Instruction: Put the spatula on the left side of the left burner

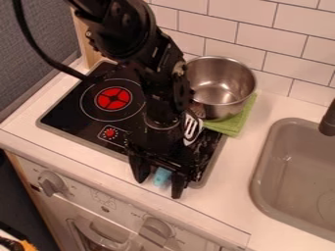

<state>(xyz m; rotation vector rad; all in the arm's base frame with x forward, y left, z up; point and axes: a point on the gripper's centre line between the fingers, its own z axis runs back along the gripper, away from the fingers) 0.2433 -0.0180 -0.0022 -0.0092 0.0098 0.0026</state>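
Black gripper [158, 188] hangs at six o'clock, its fingers apart on either side of the spatula's [161, 177] blue handle. Up and away toward ten o'clock spreads the dark cooktop [70, 113]. A gray sink [294, 164] sits at four o'clock, a steel pot [222, 88] between one and two. The left burner [113, 99], red-centered, is at ten; a green cloth [237, 120], partly under the pot, at three. From its handle, the spatula's slotted head points toward one o'clock.

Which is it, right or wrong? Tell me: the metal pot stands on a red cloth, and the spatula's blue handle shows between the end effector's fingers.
Wrong colour: in the camera view, the metal pot stands on a green cloth, not a red one. The spatula's blue handle does show between the fingers of the end effector.
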